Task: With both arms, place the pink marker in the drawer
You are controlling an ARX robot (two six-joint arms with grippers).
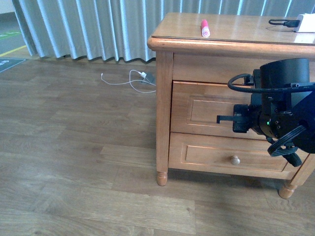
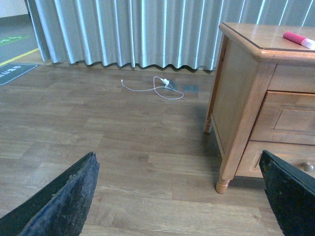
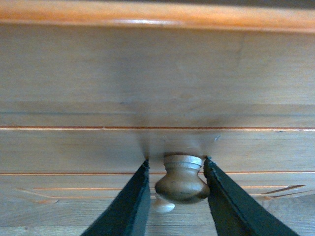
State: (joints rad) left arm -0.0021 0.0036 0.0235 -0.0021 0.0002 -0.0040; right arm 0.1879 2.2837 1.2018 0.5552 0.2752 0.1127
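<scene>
The pink marker (image 1: pixel 204 28) lies on the wooden nightstand's top (image 1: pixel 236 34), near its front edge; the left wrist view catches the marker (image 2: pixel 299 39) too. My right gripper (image 1: pixel 246 120) is at the front of the drawer (image 1: pixel 206 110), the one above the bottom drawer, which looks closed. In the right wrist view the gripper (image 3: pixel 179 196) is shut on the round drawer knob (image 3: pixel 181 182), one finger (image 3: pixel 129 206) on each side. My left gripper (image 2: pixel 177 196) hangs open over the floor, left of the nightstand (image 2: pixel 241 93), holding nothing.
The bottom drawer (image 1: pixel 216 155) has its own pale knob (image 1: pixel 235 160). A white charger block (image 1: pixel 305 22) with a black cable sits at the back right of the top. A white cable (image 1: pixel 133 78) lies on the wood floor by the grey curtain (image 1: pixel 88 29).
</scene>
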